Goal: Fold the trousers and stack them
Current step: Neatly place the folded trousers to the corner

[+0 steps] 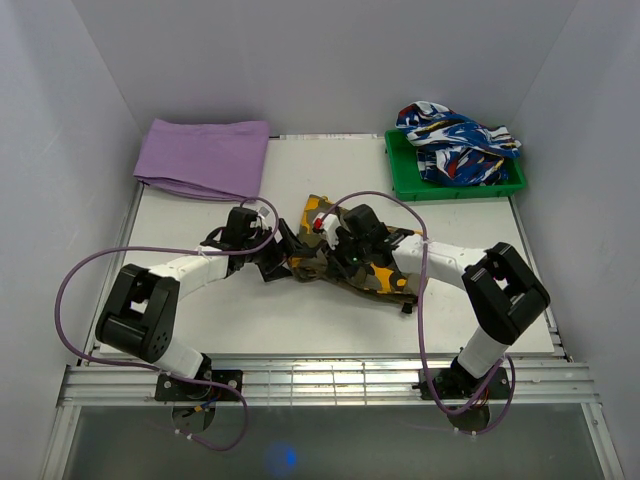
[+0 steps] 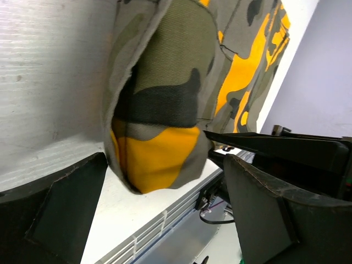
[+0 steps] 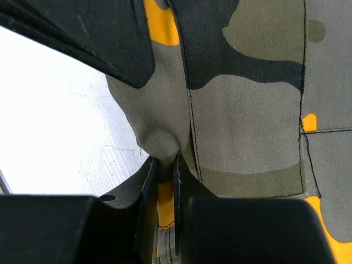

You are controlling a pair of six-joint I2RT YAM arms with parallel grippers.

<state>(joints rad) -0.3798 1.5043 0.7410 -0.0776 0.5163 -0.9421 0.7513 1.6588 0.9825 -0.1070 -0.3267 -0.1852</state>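
The camouflage trousers lie bunched in the middle of the white table, between my two arms. My right gripper comes in from the right, shut on a fold of the trousers. In the right wrist view the trousers fill the right part of the frame, and the right gripper pinches a grey-olive ridge with an orange strip between its fingers. My left gripper is at the left end of the trousers, open. In the left wrist view a rounded orange and olive end of the trousers sits just ahead of the left gripper, touching neither finger.
A folded purple cloth lies at the back left. At the back right a green bin holds a blue, white and red garment. The table's near edge rail runs well in front of the left gripper.
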